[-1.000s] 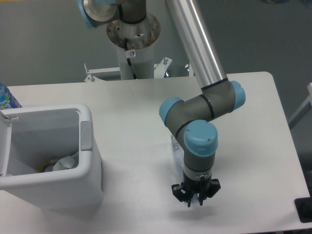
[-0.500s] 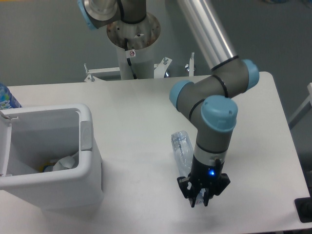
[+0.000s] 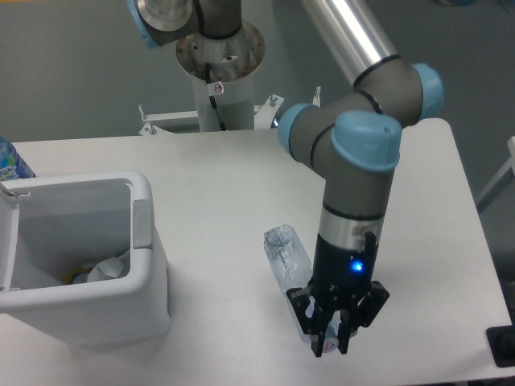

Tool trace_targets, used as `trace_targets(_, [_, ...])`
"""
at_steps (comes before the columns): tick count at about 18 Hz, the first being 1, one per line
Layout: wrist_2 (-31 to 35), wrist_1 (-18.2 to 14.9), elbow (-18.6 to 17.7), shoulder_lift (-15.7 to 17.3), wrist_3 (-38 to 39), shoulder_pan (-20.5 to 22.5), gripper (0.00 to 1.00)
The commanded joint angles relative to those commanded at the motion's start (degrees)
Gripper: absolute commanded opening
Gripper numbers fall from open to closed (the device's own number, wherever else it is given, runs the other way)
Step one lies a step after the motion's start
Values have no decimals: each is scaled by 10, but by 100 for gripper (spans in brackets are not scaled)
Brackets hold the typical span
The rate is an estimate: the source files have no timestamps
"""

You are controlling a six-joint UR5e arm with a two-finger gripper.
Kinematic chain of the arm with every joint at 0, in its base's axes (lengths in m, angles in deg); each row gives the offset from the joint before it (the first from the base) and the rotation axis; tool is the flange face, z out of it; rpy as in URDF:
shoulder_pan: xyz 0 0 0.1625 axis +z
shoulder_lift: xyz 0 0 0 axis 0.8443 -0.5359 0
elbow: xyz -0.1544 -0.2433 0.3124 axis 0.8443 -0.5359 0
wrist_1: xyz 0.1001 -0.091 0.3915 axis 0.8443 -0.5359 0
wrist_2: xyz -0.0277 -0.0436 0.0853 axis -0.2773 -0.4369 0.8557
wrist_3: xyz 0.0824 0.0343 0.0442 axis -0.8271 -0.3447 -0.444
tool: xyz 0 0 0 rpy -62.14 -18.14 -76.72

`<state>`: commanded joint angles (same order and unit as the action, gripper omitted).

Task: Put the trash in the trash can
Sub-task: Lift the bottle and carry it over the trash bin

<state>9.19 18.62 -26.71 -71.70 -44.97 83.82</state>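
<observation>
The crushed clear plastic bottle (image 3: pixel 283 259) hangs tilted over the front middle of the white table, base end pointing up and left. My gripper (image 3: pixel 330 339) points down at a slant and is shut on the bottle's lower end. The white boxy trash can (image 3: pixel 149 233) stands at the left, well apart from the gripper, its opening facing up. Inside it, low on the right, lies a crumpled white wrapper (image 3: pixel 109 269).
A bright blue bottle (image 3: pixel 10 161) peeks in at the far left edge behind the can. The arm's base column (image 3: pixel 219 72) stands behind the table's back edge. A black object (image 3: pixel 503 346) sits off the table's front right corner.
The gripper has risen with the bottle. The bottle has left the tabletop and now looks larger, with its base end shifted left.
</observation>
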Motion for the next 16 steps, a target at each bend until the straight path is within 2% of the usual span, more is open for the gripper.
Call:
trace_targets(2, [0,17,16,12,7,-1,31])
trace_targets(4, [2,33,16,32,9,-1,31])
trace_targets(8, [4,36,14,72,10,-18,31])
trace_targets(12, [4,41,17,90,10,-42,31])
trace_targets(16, [4,41,12,105,10,-102,31])
